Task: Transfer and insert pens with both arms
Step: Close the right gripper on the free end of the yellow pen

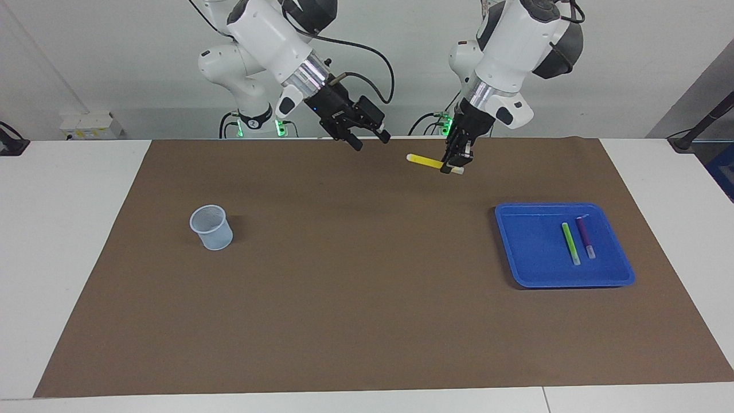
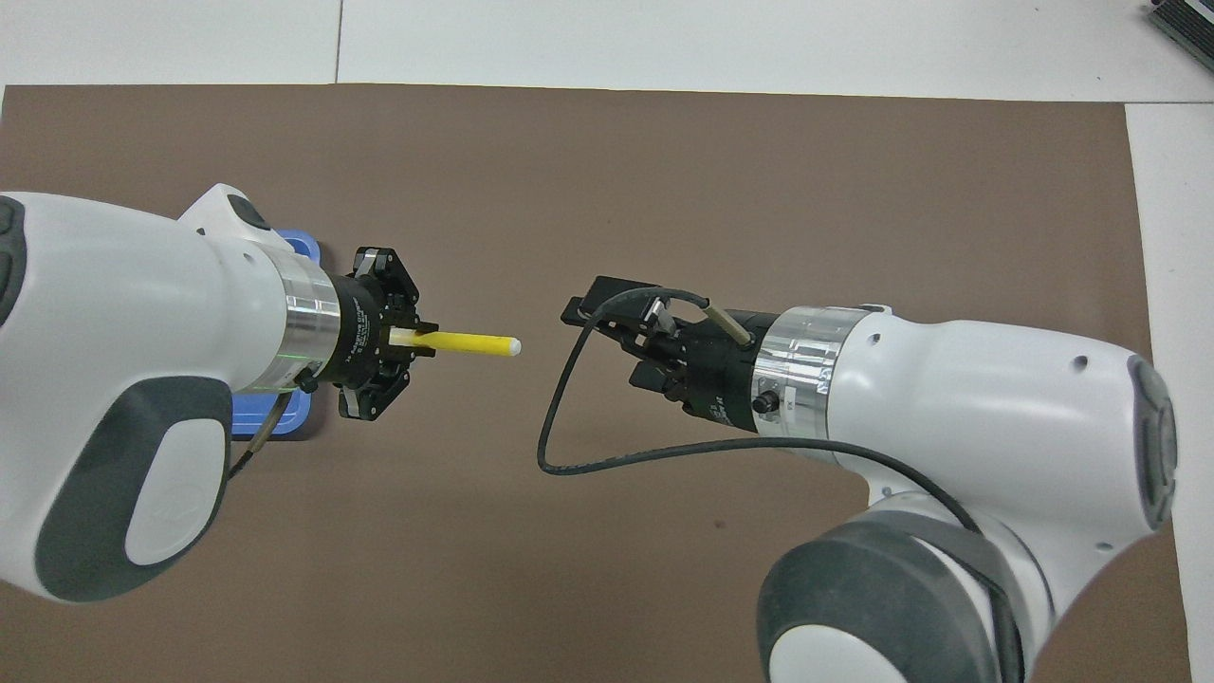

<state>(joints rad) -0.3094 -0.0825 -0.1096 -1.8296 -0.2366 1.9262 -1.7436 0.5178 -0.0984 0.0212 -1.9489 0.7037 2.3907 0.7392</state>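
Yellow pen (image 1: 425,161) lies level in the left gripper's (image 1: 455,167) closed fingers, whitish tip aimed at the right gripper's (image 1: 370,137) spread fingers.

Facing camera looks from high across the table (image 1: 74,241); overhead looks steeply down, seemingly closer, sharing it.

Left claw (image 2: 417,340) grips yellow pen (image 2: 469,342) (right claw (image 2: 590,328) gapes).
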